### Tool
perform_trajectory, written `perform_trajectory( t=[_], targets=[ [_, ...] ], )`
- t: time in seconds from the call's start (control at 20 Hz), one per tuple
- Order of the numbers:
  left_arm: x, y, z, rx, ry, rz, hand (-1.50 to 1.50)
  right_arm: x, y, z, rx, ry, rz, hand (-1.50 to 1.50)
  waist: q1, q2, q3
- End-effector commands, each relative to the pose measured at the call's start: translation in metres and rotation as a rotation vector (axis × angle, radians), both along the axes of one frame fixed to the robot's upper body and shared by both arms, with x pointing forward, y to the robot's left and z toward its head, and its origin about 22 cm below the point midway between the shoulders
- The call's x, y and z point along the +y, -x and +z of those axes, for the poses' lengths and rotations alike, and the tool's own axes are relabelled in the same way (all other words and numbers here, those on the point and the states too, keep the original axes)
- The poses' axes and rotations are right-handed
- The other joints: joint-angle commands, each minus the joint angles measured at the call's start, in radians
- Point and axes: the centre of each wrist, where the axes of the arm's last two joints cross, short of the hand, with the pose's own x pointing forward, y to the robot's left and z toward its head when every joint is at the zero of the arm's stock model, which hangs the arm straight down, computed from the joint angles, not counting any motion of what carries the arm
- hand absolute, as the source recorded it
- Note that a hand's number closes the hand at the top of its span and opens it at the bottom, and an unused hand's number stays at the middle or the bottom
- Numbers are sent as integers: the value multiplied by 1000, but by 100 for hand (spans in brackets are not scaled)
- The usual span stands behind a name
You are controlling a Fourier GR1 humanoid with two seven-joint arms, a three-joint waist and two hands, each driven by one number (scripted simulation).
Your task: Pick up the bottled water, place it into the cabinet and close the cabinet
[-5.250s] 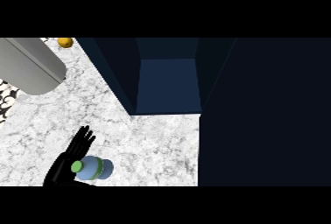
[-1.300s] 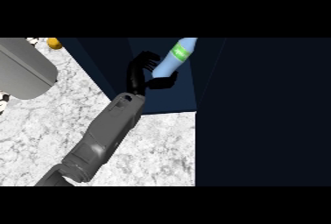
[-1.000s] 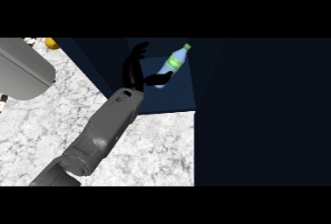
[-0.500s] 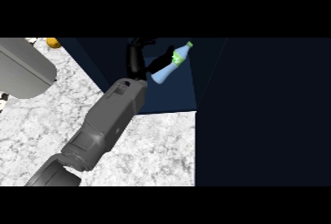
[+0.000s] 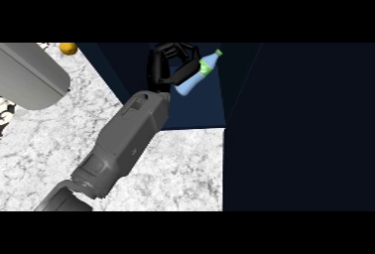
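Note:
The bottled water [image 5: 196,75], pale blue with a green label and cap, stands tilted inside the open dark blue cabinet [image 5: 209,111], cap toward the upper right. My left hand [image 5: 165,63] is inside the cabinet just left of the bottle. Its fingers are curled in toward the thumb, above and to the bottle's left, and the thumb lies against the bottle's side without wrapping round it. My grey left forearm [image 5: 124,144] runs up from the lower left across the marble counter [image 5: 176,168]. The right hand shows nowhere.
The cabinet's dark door [image 5: 300,129] fills the right side of the view. A large grey rounded object [image 5: 29,74] sits at the upper left, with a small orange thing [image 5: 67,48] beyond it.
The left hand carried the bottle from the counter into the cabinet, then opened off it. The bottle has stayed in place for the last second while the hand stayed about in place beside it and its fingers curled in.

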Motion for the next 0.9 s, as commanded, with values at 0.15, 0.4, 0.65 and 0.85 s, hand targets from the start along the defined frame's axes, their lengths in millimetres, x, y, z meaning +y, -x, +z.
perform_trajectory(
  t=[0.15, 0.4, 0.65, 0.85],
  targets=[
    [-6, 29, -24, 45, 126, -190, 150, 11, 3, 36, -51, 1, 21, -150, -3, -13, -1],
    [-20, 67, -39, 71, 236, -361, -150, 15, 5, 24, -31, -6, -1, -150, 11, -20, 0],
    [-22, 126, -73, 134, 301, -494, -150, 19, 5, 34, -39, -8, -45, -150, 62, -22, 0],
    [-15, 161, -68, 151, 302, -443, -150, 23, 7, 40, -36, 16, -49, -150, 73, -27, 0]
  ],
)
